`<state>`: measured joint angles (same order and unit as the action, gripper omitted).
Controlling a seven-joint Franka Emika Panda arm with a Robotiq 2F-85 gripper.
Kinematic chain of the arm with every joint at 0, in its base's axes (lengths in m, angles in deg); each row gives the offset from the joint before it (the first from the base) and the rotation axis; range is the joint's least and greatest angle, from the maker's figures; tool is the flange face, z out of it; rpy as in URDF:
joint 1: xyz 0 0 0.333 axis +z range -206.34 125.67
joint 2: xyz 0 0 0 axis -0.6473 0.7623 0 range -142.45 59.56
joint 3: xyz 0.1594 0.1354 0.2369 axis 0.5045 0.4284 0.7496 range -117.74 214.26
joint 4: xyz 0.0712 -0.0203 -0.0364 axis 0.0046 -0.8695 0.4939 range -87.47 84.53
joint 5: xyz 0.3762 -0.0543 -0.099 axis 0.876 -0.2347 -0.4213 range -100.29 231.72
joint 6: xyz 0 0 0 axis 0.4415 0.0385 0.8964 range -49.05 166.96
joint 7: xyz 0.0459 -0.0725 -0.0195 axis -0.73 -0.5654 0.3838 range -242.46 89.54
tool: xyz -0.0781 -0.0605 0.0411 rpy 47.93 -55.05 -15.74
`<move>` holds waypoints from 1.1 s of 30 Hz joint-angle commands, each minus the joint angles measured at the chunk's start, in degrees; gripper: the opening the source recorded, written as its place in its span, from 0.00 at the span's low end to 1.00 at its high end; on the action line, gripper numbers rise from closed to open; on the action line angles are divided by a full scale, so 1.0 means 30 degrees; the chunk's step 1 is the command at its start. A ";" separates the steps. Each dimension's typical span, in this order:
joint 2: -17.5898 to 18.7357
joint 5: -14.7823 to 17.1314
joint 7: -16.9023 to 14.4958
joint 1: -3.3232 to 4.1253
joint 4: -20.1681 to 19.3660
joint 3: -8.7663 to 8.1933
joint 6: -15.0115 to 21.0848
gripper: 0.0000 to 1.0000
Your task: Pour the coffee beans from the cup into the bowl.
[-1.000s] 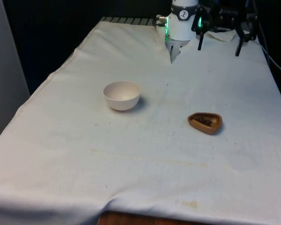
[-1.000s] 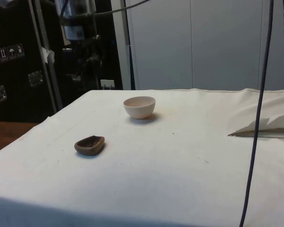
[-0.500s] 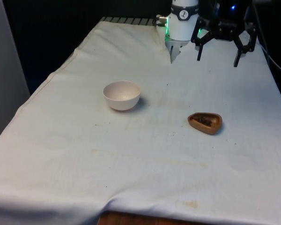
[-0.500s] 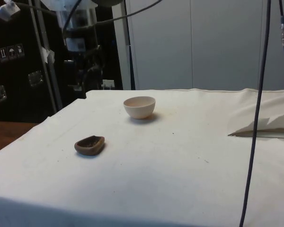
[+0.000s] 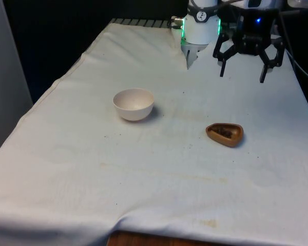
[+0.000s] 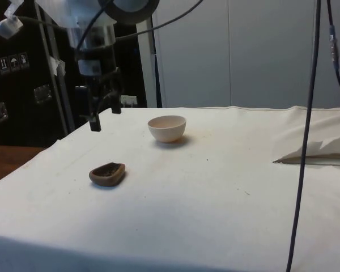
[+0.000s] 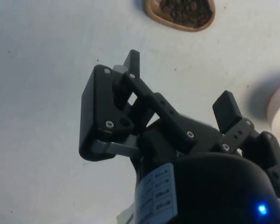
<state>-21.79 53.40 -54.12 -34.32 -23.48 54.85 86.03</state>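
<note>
the tool [image 5: 243,76] hangs above the counter [image 5: 159,169], fingers wide apart and holding nothing. the brown cup [image 5: 225,134] with beans lies at 4 o'clock from the white bowl [image 5: 134,104], well apart, its long axis going 3 to 9 o'clock, the narrow end toward 9.

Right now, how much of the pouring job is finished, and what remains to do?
Nothing is done yet. The brown cup sits on the white cloth with its coffee beans inside, and the white bowl looks empty. In hand: the pincer hangs open above the cloth, beyond the cup, holding nothing. Left: reach the cup, grasp it, carry it to the bowl and tip the beans in.
</note>
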 commanded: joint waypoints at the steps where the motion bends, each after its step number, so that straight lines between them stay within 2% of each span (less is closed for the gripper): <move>1: 0.0095 -0.0153 0.0191 0.0057 -0.0095 -0.0038 0.0439 1.00; 8: 0.0554 -0.0210 0.0344 0.0076 -0.0095 0.0038 0.1222 1.00; 9: 0.0535 -0.0076 0.0153 0.0000 -0.0038 0.0095 0.0898 1.00; 10: 0.0592 -0.0229 0.0363 0.0076 -0.0095 0.0038 0.1299 1.00; 18: 0.1203 -0.0210 0.0286 0.0038 -0.0076 0.0000 0.2044 1.00; 19: 0.1184 -0.0095 0.0172 0.0000 -0.0038 0.0057 0.1833 1.00; 33: 0.2196 -0.0286 0.0306 0.0057 0.0172 -0.0095 0.3113 1.00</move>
<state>-15.60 53.00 -53.60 -34.32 -23.19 54.85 94.73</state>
